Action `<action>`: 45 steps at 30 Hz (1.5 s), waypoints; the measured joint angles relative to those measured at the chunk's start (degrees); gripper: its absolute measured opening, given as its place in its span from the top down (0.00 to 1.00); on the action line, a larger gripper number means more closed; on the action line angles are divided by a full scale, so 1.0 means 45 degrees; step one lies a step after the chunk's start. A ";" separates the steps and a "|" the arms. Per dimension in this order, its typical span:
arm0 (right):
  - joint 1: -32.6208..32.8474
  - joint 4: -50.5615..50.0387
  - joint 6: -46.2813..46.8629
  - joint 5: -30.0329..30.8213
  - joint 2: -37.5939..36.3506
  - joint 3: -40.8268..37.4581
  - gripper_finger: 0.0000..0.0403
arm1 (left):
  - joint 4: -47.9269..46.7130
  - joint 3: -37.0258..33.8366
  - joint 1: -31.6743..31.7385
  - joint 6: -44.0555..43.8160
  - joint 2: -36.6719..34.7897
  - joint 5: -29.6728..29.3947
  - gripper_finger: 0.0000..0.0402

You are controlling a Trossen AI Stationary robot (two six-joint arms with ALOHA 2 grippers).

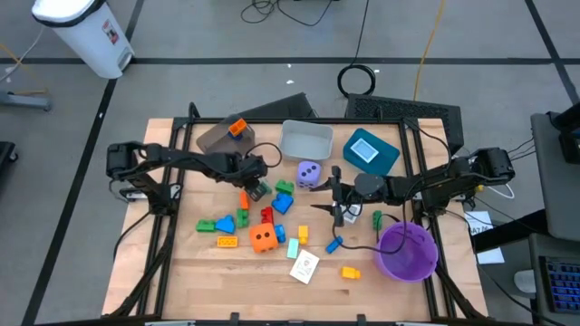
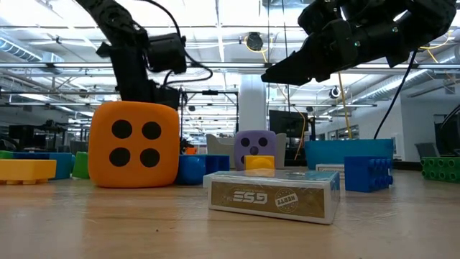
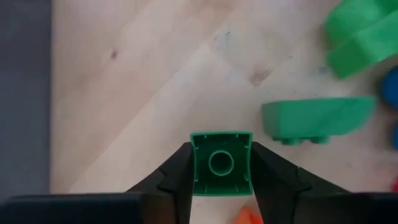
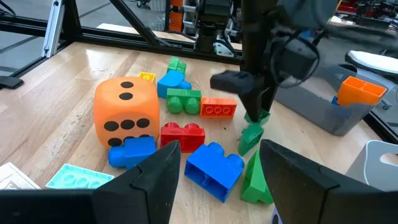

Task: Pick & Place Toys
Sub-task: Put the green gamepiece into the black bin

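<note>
Note the small green block (image 3: 221, 163): square, hollow-bottomed, with a round socket at its centre. Your left gripper (image 3: 221, 180) is clamped on its two sides and holds it above the wooden table (image 3: 137, 93), near other green blocks (image 3: 317, 119), in the toy cluster between the bins and the orange die (image 1: 264, 238). Your right gripper (image 1: 333, 207) hovers beside the purple die (image 1: 309, 174), fingers apart and empty.

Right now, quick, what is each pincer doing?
Left pincer: shut on a small green block, lifted above the table.
Right pincer: open, holding nothing, above the toys.
</note>
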 joint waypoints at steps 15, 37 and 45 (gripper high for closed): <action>0.0000 0.0002 0.0005 -0.0005 0.0000 0.0000 0.47 | -0.5454 0.4623 0.1198 0.2388 -0.1322 -0.3504 0.65; 0.0000 0.0002 0.0238 -0.0005 0.0000 0.0001 0.47 | -0.2171 0.3296 0.6805 0.5629 -0.1296 -0.0369 0.65; 0.0000 0.0002 0.0238 -0.0005 0.0000 0.0005 0.47 | -0.1145 0.2292 0.7186 0.5789 -0.1296 -0.0373 0.64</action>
